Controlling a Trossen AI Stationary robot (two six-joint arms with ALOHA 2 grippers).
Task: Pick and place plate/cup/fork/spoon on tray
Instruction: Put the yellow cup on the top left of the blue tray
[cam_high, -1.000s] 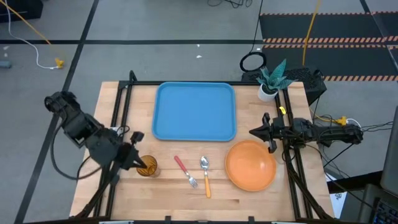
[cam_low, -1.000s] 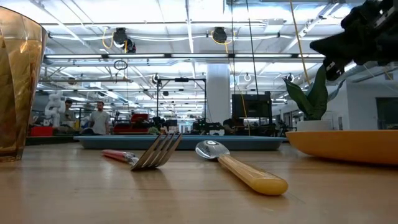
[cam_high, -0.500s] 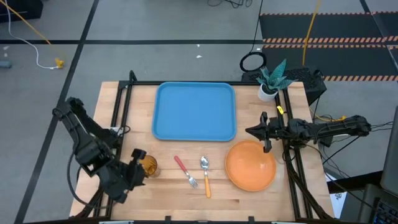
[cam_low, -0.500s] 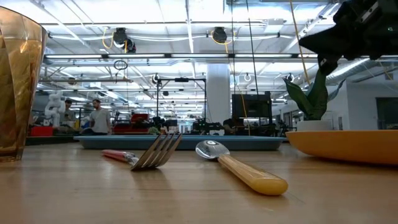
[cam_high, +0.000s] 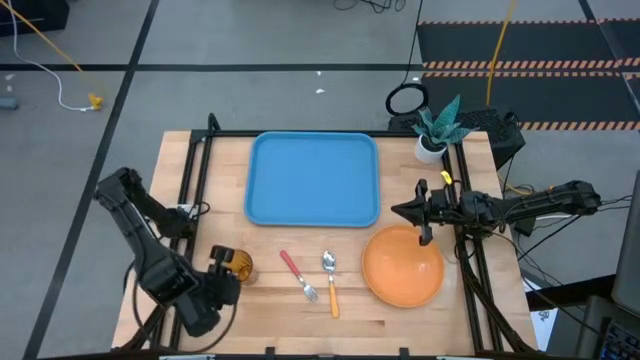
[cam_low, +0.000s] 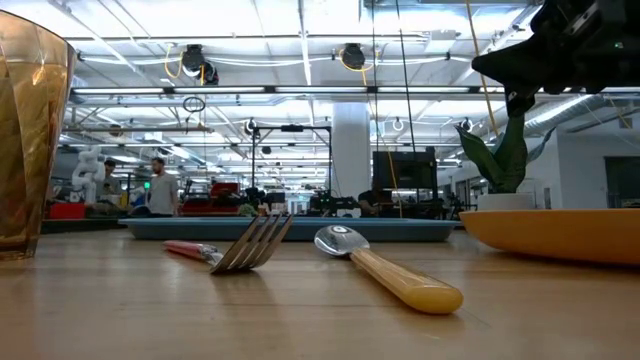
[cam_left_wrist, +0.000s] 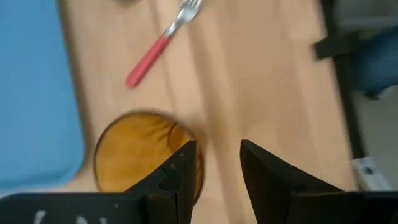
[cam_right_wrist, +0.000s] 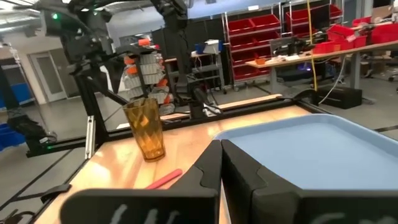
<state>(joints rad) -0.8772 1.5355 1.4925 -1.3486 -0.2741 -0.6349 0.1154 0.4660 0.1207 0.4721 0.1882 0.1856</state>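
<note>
The amber cup (cam_high: 238, 266) stands upright on the wood table at the near left. My left gripper (cam_high: 221, 270) is at its left side, open; in the left wrist view one finger (cam_left_wrist: 181, 169) overlaps the cup's rim (cam_left_wrist: 140, 155). The red-handled fork (cam_high: 297, 275) and the orange-handled spoon (cam_high: 330, 283) lie flat, side by side, right of the cup. The orange plate (cam_high: 402, 265) rests on the table at the right. My right gripper (cam_high: 412, 212) hovers shut over the plate's far edge. The blue tray (cam_high: 313, 180) lies beyond them with nothing on it. My left gripper stands beside the cup, one finger against or just over the rim's edge (cam_left_wrist: 186, 163); I cannot tell whether it touches. The cup is not between the fingers and stands on the table.
A potted plant (cam_high: 436, 128) stands at the far right corner beside a round black ring (cam_high: 406, 100). Black frame rails (cam_high: 195, 170) run along the table's left and right sides. Bare wood lies along the near edge. People show far off in the room (cam_low: 160, 190).
My left arm has swung toward the table's near edge, the gripper staying by the cup's left side, and its fingers have opened. My right gripper has edged toward the table's left and risen a little, still shut. Cup, fork, spoon and plate have not moved.
</note>
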